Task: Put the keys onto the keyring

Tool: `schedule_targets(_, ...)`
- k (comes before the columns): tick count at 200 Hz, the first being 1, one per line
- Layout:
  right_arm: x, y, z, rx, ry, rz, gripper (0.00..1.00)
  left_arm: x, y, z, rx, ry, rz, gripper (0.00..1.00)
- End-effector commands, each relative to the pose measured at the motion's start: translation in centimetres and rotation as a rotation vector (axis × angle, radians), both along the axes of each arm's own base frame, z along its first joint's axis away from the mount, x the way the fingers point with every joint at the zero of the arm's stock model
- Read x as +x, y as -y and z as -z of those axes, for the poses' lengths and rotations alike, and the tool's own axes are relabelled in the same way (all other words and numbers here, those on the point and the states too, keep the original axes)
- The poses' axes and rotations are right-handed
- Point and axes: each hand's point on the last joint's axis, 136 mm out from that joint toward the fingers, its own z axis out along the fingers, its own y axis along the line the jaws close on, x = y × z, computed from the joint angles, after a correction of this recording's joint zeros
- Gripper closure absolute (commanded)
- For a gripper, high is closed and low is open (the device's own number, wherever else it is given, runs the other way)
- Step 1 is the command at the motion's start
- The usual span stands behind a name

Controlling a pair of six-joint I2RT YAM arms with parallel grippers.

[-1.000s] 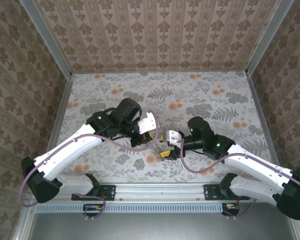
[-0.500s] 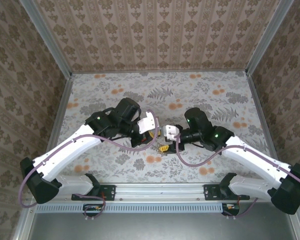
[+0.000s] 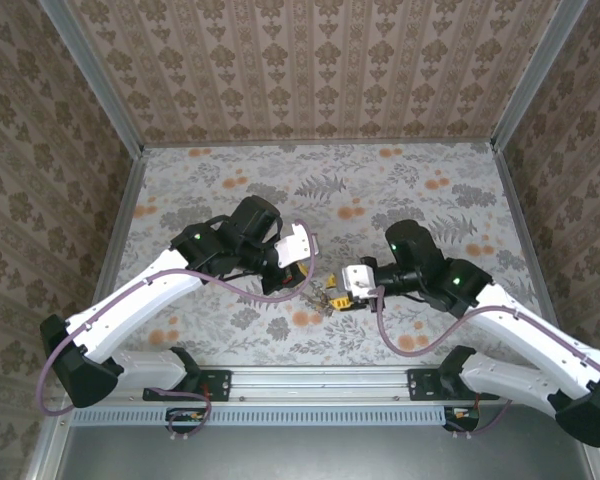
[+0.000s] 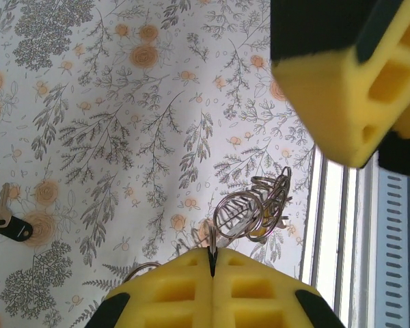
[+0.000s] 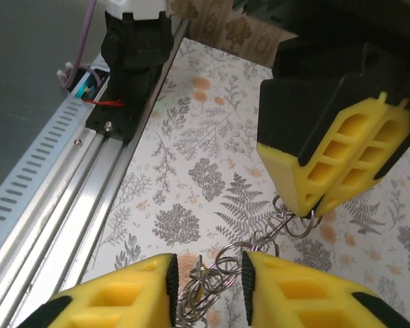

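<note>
The left gripper (image 4: 212,258) has its two yellow fingers pressed together, and they pinch a thin wire loop of the keyring (image 4: 248,207) at their tips. The keyring looks like a small bunch of linked metal rings. It stretches away from this grip over the flowered table (image 4: 123,102), well back from the metal rail (image 4: 328,205) at the table's front edge. The right gripper (image 5: 209,272) faces it from the opposite side. Its fingers (image 5: 126,301) stand apart, and the free end of the bunch hangs just beyond their tips. One key (image 4: 7,221), with a black head and a brassy blade, lies flat on the table, well apart from the keyring and from both grippers.
</note>
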Motion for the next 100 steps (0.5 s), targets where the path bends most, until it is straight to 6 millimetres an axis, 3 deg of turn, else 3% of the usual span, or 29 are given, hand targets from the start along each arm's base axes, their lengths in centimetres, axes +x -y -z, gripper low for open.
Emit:
schedule_targets(1,2.1,-0.2,0.0,0.025,0.052,0.092,0.63,-0.5,0.1,-0.8,-0.040,0.021,0.049,1.00)
schedule_targets(15,3.3,-0.6,-0.4,0.028,0.047,0.130,0.63,-0.9,0.1,-0.9,-0.052,0.027,0.070,1.00)
schedule_targets(58,3.7,-2.4,-0.6,0.010,-0.035,0.079,0.70,-1.2,0.1,-1.0,-0.059,0.021,0.089,1.00)
schedule_targets(100,4.2,-3.0,0.4,-0.001,-0.086,0.099,0.71,-1.5,0.2,-1.2,-0.073,0.018,0.102,1.00)
